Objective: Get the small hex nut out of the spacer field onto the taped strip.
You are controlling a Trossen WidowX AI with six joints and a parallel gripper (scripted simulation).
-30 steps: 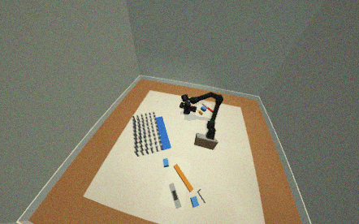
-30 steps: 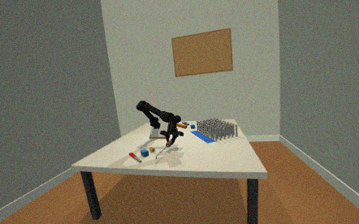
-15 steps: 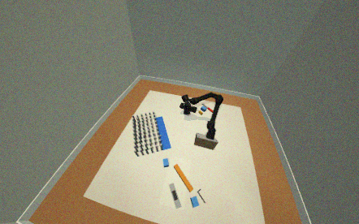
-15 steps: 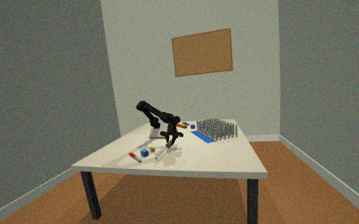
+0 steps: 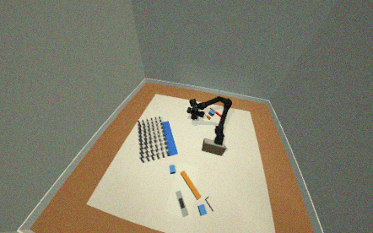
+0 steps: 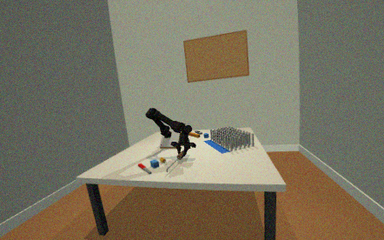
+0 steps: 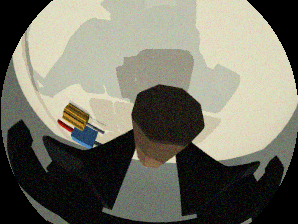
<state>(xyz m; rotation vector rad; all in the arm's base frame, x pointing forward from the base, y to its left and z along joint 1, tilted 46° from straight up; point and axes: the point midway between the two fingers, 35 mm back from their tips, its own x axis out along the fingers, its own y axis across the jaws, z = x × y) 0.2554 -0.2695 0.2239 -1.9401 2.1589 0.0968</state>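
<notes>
My gripper (image 5: 195, 115) (image 6: 182, 152) (image 7: 157, 135) is shut on the brown handle (image 6: 181, 155) (image 7: 167, 112) of a hook tool. The tool's thin metal shaft (image 6: 173, 163) slants down from the handle, with a small bent end low over the near part of the table; whether it touches the table is unclear. The metal spacers (image 5: 153, 139) (image 6: 232, 138) stand upright in rows, well away from gripper and tool. The blue taped strip (image 5: 170, 139) (image 6: 215, 146) lies along their front. The hex nut cannot be made out in any view.
Beside the gripper lie a blue block (image 5: 211, 112) (image 6: 154, 163) (image 7: 84, 136), a brass-coloured piece (image 6: 162, 160) (image 7: 76, 116) and a red-handled tool (image 6: 142, 166). Beyond the strip are an orange bar (image 5: 191, 185), a grey piece (image 5: 181, 203), a thin black hex key (image 5: 209, 204) and two blue blocks (image 5: 172, 169) (image 5: 202, 209).
</notes>
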